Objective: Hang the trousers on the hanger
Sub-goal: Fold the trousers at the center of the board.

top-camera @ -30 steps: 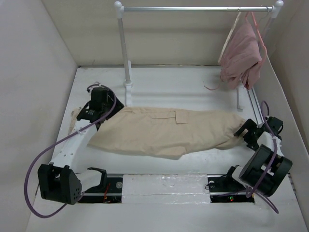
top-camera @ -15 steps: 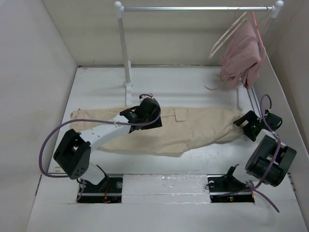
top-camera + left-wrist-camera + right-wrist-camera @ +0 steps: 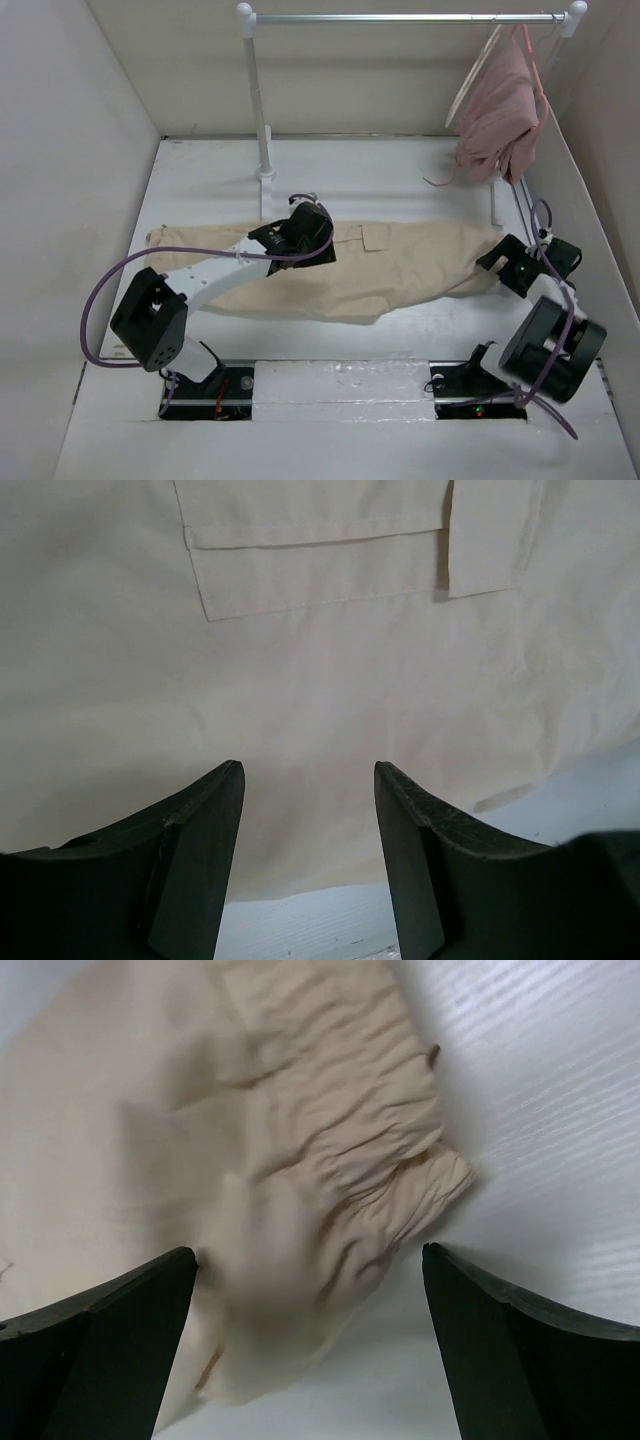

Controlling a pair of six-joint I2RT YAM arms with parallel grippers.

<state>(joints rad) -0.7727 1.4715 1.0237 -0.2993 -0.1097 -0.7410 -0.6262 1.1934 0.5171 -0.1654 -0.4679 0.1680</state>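
Centrally, the trousers lie flat across the table. The left gripper hangs over them mid-frame, jaws apart and holding nothing. The right gripper gapes wide above their gathered right end. At upper right, the hanger hangs on the rail beside a pink garment.

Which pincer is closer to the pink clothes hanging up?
Right. The right pincer is at the trousers' end on the pink clothes' side; the left pincer is over the trousers' middle, farther off.
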